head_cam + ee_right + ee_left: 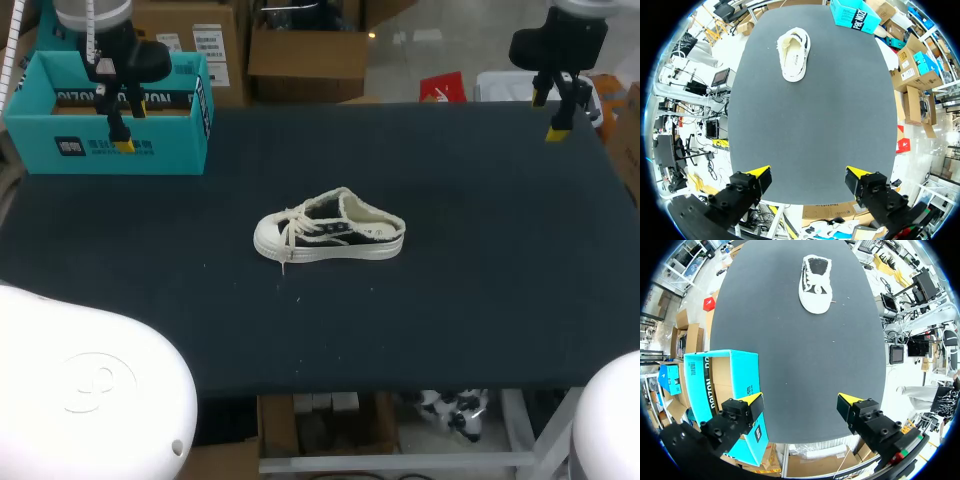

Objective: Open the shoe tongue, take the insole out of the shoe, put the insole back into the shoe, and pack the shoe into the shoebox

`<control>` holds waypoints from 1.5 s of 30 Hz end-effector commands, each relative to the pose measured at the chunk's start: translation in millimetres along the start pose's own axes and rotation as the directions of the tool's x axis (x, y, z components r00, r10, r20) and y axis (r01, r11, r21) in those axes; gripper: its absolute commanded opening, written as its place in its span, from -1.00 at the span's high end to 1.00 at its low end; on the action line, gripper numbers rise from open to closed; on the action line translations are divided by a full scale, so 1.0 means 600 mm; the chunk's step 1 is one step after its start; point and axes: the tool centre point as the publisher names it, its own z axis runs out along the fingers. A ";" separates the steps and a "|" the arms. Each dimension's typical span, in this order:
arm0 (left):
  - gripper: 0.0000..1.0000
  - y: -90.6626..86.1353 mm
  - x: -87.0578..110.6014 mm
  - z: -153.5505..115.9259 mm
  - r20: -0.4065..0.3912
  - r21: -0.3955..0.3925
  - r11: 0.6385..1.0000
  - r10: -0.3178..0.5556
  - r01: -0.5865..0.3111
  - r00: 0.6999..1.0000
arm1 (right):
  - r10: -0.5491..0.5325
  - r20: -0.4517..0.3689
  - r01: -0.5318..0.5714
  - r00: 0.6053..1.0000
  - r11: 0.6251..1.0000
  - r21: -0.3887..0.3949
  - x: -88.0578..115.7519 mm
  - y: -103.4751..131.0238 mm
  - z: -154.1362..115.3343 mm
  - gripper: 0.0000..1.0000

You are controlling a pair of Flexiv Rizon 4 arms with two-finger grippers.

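Black-and-cream laced shoe point(330, 235) stands on its sole, heel seemingly folded down.

White arm shells point(90, 400), black L hand point(801, 407), R hand point(808, 176) w/ screws, yellow fingertips point(754, 399)

Shoe point(330, 238) mid-table point(450, 320), toe toward nine o'clock, shoebox point(170, 152) at its ten o'clock on the far corner.

Shoebox point(60, 150) partly behind left tool point(114, 124)
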 end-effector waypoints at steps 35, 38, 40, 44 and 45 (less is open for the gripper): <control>-1.00 -0.065 0.030 0.028 -0.043 -0.038 0.990 -0.140 0.138 0.989 | 0.040 -0.026 -0.044 0.999 0.984 -0.170 0.025 0.047 0.041 -1.00; -1.00 -0.079 0.037 0.027 -0.048 -0.012 0.982 -0.188 0.188 0.981 | 0.054 -0.018 -0.057 0.998 0.971 -0.234 0.034 0.061 0.050 -1.00; -1.00 -0.086 0.039 0.025 -0.050 0.008 0.971 -0.239 0.240 0.970 | 0.059 -0.013 -0.061 0.998 0.960 -0.272 0.039 0.071 0.056 -1.00; -1.00 -0.090 0.043 0.021 -0.065 0.087 0.950 -0.295 0.300 0.953 | 0.073 -0.064 -0.090 0.995 0.941 -0.327 0.047 0.095 0.071 -1.00; -1.00 -0.090 0.044 0.021 -0.077 0.093 0.943 -0.313 0.320 0.946 | 0.067 -0.083 -0.092 0.994 0.934 -0.345 0.049 0.103 0.073 -1.00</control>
